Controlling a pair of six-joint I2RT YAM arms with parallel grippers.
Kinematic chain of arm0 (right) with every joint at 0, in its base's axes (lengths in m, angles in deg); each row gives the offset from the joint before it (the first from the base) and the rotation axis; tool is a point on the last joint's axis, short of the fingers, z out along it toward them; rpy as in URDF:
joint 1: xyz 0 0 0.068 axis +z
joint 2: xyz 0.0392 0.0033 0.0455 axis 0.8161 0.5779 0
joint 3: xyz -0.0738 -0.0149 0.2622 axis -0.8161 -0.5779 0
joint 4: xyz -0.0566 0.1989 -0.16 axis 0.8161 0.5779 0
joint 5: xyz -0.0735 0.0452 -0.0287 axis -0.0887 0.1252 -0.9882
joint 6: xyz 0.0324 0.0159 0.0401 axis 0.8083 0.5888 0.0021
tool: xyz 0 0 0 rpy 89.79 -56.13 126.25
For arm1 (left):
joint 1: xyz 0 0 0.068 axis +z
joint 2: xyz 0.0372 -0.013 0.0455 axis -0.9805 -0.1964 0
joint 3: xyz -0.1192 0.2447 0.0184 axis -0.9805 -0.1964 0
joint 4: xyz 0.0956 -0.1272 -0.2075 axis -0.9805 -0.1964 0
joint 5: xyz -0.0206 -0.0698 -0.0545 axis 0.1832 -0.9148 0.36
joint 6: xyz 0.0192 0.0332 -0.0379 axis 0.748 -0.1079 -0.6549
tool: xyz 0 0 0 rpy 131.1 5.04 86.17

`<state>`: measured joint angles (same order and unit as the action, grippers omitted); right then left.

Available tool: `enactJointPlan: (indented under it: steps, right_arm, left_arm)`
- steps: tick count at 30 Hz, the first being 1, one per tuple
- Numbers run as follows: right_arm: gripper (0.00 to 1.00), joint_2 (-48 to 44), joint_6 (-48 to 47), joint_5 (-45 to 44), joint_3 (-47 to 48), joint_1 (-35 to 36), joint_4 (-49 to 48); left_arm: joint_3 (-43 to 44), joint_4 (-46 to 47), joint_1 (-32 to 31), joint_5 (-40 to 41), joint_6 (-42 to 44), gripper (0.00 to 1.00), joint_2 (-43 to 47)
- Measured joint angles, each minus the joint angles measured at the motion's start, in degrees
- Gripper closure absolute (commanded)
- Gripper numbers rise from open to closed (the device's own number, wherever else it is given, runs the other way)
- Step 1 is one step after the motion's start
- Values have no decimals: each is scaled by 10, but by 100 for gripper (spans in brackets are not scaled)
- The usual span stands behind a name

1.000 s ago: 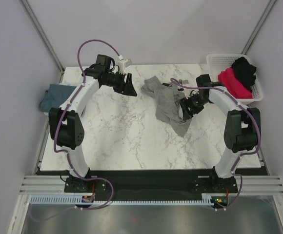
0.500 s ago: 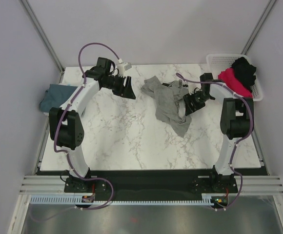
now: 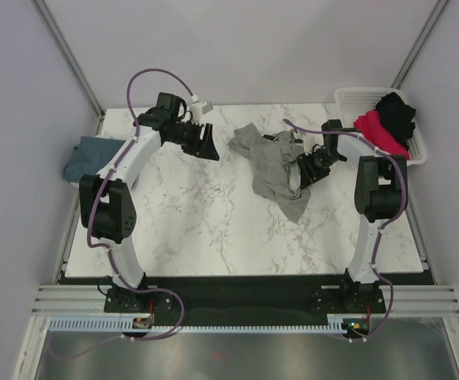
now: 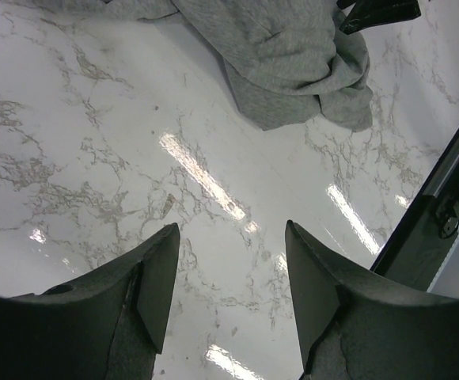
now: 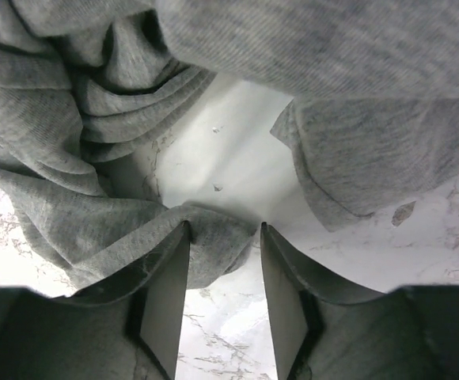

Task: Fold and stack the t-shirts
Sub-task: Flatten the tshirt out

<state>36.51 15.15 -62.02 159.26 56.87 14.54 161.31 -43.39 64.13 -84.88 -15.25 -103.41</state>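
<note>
Right wrist view shows the right gripper (image 5: 223, 231) with its jaws parted. A hem fold of the grey t-shirt (image 5: 87, 119) lies between the tips and is not yet pinched. The grey t-shirt sits crumpled at the back centre of the table (image 3: 198, 229). The left gripper (image 4: 231, 237) hangs released over bare marble, apart from the cloth. Recommendation: seat the fold deeper before clamping and take one layer only. Then bring the left gripper to the opposite edge so the garment can be drawn flat. Risk: a shallow pinch is likely to slip.
</note>
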Motion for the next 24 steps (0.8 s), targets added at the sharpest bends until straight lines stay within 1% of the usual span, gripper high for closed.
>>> enactJointPlan:
  steps: [3, 6, 7, 9, 10, 13, 16, 20, 24]
  right_arm:
    - [57, 0, -2, 0, 0, 0, 9]
    - [71, 1, -3, 1, 0, 0, 13]
    - [86, 1, -3, 2, 0, 0, 14]
    - [94, 3, -5, 3, 0, 0, 17]
    - [100, 3, -5, 4, 0, 0, 20]
    - [100, 3, -5, 4, 8, 0, 30]
    - [100, 0, -6, 3, 43, 0, 37]
    - [100, -30, -1, -2, 126, 0, 24]
    - [100, -69, 13, -6, 256, 0, -7]
  left_arm:
    - [4, 0, 0, 2, 0, 37, 0]
    - [13, 0, 0, 2, 0, 37, -2]
    - [17, 0, 0, 2, 0, 37, -4]
    - [25, 1, 0, 2, 0, 37, -8]
    - [27, 2, 0, 2, 0, 37, -9]
    - [27, 2, 0, 2, 0, 37, -13]
    - [27, 2, -3, 21, 3, 37, -17]
    - [27, 2, -11, 58, 19, 38, -22]
    - [44, -2, -22, 80, 32, 38, -57]
